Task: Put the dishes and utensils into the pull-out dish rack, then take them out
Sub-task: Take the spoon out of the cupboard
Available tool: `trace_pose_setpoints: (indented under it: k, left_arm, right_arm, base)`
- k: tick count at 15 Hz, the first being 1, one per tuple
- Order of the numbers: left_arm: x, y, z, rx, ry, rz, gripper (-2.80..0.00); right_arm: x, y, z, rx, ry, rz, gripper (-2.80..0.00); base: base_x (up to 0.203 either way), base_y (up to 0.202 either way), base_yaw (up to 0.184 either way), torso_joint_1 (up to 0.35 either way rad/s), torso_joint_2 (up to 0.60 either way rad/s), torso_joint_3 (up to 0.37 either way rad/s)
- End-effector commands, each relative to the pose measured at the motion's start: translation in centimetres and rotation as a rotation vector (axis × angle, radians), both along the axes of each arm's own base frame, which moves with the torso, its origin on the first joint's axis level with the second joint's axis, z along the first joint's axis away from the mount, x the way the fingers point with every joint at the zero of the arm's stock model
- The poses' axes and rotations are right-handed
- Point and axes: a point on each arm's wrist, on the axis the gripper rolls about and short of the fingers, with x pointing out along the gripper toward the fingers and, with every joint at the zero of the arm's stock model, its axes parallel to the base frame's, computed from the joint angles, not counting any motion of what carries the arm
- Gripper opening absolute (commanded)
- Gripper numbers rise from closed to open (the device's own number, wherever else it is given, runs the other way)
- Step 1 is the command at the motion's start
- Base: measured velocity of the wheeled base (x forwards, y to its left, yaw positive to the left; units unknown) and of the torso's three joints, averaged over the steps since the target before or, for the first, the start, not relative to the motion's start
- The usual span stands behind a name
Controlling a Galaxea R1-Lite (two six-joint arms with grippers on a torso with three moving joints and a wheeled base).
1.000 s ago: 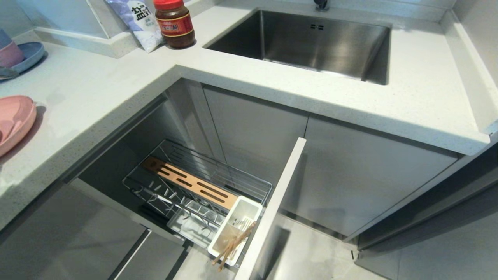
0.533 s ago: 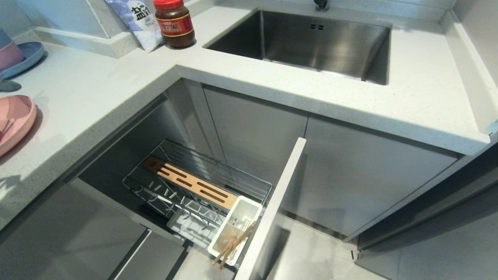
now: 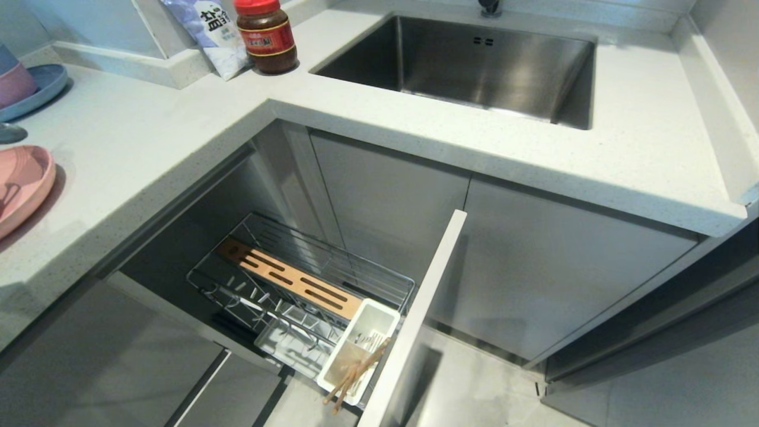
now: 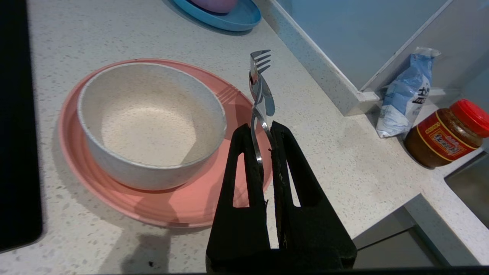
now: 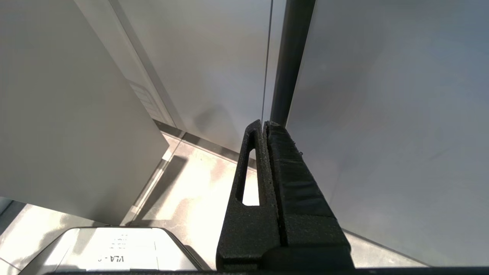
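Over the counter, my left gripper (image 4: 258, 128) is shut on the handles of a silver fork (image 4: 259, 61) and spoon (image 4: 268, 103), which stick out past its tips. Beside it a cream bowl (image 4: 153, 122) sits on the pink plate (image 4: 172, 206), whose rim shows at the head view's left edge (image 3: 21, 184). The pull-out dish rack (image 3: 332, 261) stands open below the counter, with its wooden strip (image 3: 290, 281) and front panel (image 3: 421, 308). Chopsticks (image 3: 356, 373) lean in its white cutlery tray (image 3: 379, 317). My right gripper (image 5: 264, 123) is shut and empty, low beside the cabinet fronts.
A blue plate (image 3: 35, 89) with a pink bowl on it stands at the far left of the counter. A red-lidded sauce jar (image 3: 265, 35) and a blue-white bag (image 3: 207, 32) stand by the wall. The steel sink (image 3: 474, 65) lies behind the counter's front edge.
At the head view's left edge a grey utensil tip has shifted down towards the pink plate, and the arm's shadow on the counter has moved. The rack and chopsticks are unchanged.
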Motion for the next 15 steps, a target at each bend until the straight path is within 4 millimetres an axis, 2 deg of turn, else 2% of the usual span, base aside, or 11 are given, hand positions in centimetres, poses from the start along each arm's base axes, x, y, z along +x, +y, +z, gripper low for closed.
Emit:
trace_pose_setpoints:
  k: [1,15]
  left_arm:
    - [-0.5,0.0,-0.6,-0.001,-0.009,0.017,-2.80]
    - [0.7,0.8,-1.5,-0.032,0.031,-0.012,-2.80]
  right_arm:
    - [0.0,0.0,-0.1,0.000,-0.002,0.001,-2.80]
    - [0.0,0.0,-0.1,0.000,-0.002,0.001,-2.80]
  base:
    - [0.000,0.000,0.000,0.000,0.00,0.000]
    - [0.000,0.000,0.000,0.000,0.00,0.000]
